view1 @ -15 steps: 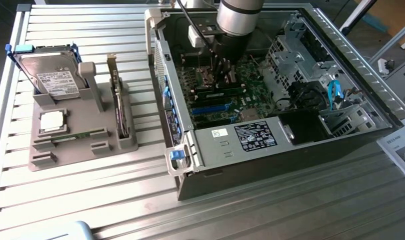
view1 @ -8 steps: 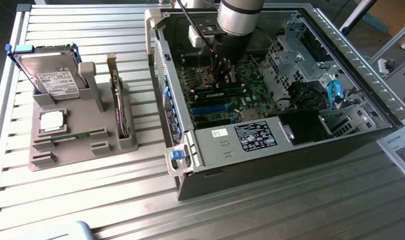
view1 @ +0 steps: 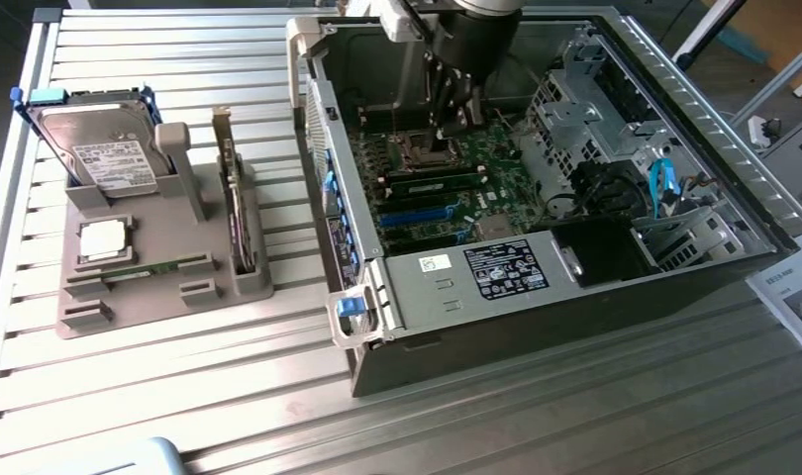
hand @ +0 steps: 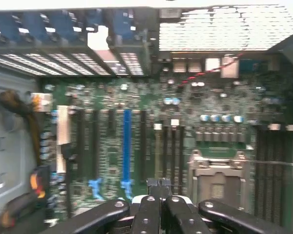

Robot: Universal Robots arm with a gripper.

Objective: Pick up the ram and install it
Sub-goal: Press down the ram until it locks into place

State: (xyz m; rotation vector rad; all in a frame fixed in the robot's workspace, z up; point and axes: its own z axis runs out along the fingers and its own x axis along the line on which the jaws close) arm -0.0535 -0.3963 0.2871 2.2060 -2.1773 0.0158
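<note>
Pressed together at the fingers point(hand: 147, 210), with nothing seen pinched between them. Hanging as a shut gripper point(hand: 161, 189) low over the board point(hand: 107, 161), close above the socket point(hand: 217, 176) and not far from the blue slot point(hand: 127, 146). In the exterior view, reaching down as the gripper point(view1: 451, 124) into the open case point(view1: 507, 332), near the case's far wall, tips just above the socket area.

Probably shut like this to pass among the tight parts inside the case, or to press on something; cannot tell which.

Beside the socket, a green strip point(view1: 435, 182) seated along the long slots; cannot tell whether a module already in place.

Further out, on the exterior view's left, well apart from the case: a grey tray point(view1: 137, 302) with moulded pockets, made so that each part sits where a gripper can take it. Held on edge between two of the tray's holders, the ram point(view1: 148, 268), a thin green stick, untouched. Just behind it, a square silver chip point(view1: 104, 240). Propped up at the back, a drive point(view1: 104, 148). Standing on edge in a narrow slot, a dark card point(view1: 236, 213).

As for writing: a white label on the drive, a black label point(view1: 507, 267) with white print on the case's metal box, a small white sticker point(view1: 435, 263) next to it. None of it readable.
</note>
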